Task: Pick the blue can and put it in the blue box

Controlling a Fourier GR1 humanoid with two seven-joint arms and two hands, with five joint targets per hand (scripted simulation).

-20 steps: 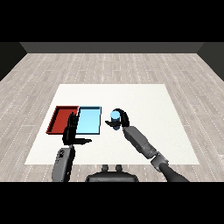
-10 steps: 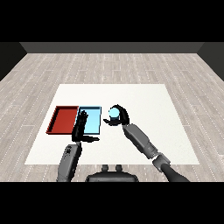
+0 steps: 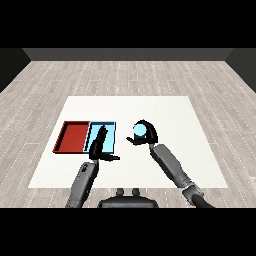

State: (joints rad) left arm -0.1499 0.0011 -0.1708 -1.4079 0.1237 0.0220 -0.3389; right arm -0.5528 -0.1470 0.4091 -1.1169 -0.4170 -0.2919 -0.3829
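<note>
The right hand (image 3: 146, 135) was curled round the blue can (image 3: 139, 131), fingers arching over its far side and thumb closing from the near side, and the can appeared to be held just off the white surface (image 3: 165, 115), to the right of the light blue tray (image 3: 110, 125) and apart from it. The left hand (image 3: 99, 146) hung over the near part of that tray with its fingers straight and relaxed, thumb out to the side, holding nothing. The red tray (image 3: 72, 137) lay touching the blue one on its left. Judged from this, the step in hand was the carry: the can was grasped and had yet to cross to the tray. Doing it well would mean keeping the can upright, moving it leftward high enough to clear the tray's rim, and lowering it into the far or middle part of the tray before uncurling the fingers; the left hand sat over the drop zone, so it would be wise to draw it back or aim past it to avoid a knock. Against the picture half a second before, the right hand and can sat at much the same spot, only slightly further from the tray, while the left forearm had risen and reached further forward over the blue tray.
</note>
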